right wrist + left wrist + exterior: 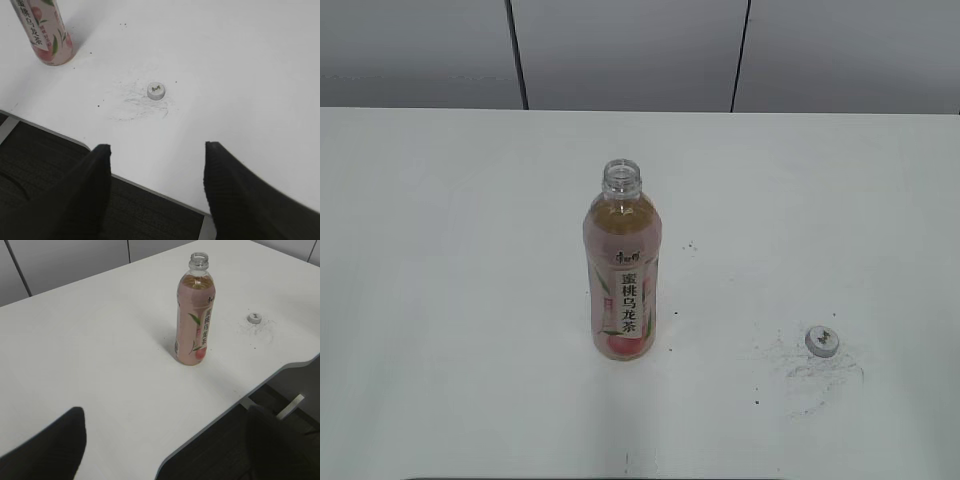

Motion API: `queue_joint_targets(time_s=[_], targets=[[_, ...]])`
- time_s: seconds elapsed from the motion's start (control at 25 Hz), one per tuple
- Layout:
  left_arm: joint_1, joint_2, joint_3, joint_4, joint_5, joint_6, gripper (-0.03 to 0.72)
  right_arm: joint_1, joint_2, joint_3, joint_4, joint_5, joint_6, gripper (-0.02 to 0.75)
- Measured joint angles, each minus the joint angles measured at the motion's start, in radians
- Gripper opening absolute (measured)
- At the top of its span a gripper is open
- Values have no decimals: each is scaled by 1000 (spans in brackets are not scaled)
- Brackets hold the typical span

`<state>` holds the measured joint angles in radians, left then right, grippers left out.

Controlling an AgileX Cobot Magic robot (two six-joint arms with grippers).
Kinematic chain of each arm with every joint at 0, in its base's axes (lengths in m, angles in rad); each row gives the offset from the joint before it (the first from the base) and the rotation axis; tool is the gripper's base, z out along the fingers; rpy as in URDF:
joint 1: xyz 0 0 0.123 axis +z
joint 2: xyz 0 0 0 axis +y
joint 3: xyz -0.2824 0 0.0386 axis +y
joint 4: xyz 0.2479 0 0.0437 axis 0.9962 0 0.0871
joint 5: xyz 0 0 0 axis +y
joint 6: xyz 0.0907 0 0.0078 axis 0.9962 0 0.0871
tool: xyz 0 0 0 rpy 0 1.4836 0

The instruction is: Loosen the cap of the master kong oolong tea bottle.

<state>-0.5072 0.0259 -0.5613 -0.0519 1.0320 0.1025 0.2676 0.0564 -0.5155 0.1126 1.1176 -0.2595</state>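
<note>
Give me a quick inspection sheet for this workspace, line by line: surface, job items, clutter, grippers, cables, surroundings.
Surface: white table, grey scuff marks and dark specks near the cap.
Job's things: master kong oolong tea bottle upright, neck open; cap off, lying on the table to the bottle's right, apart from it.
Clutter: nothing seen.
Grippers: right gripper with jaws open, empty, back over the table edge; left gripper open, empty.
Cables: a thin black cable below the table edge.
Surroundings: grey panelled wall behind; dark floor below the edge.
</note>
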Motion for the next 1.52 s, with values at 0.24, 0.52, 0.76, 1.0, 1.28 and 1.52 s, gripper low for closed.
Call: queue_joint_targets(time_s=[0.24, 0.52, 0.76, 1.0, 1.28, 1.52], targets=[[0, 0, 0, 0, 0, 0, 547, 0, 0, 1, -7, -5, 4, 448], [0, 0, 0, -1, -1, 1, 499, 0, 0, 1, -9, -5, 5, 448], [165, 0, 0, -1, -1, 2, 490, -49, -24, 1, -11, -5, 5, 448], [442, -1, 0, -2, -4, 2, 490, -213, -62, 2, -11, -5, 7, 448], [493, -32, 0, -2, -6, 2, 490, -225, -63, 2, -13, -5, 7, 448], [493, -32, 0, -2, -6, 2, 490, -225, -63, 2, -13, -5, 7, 448]])
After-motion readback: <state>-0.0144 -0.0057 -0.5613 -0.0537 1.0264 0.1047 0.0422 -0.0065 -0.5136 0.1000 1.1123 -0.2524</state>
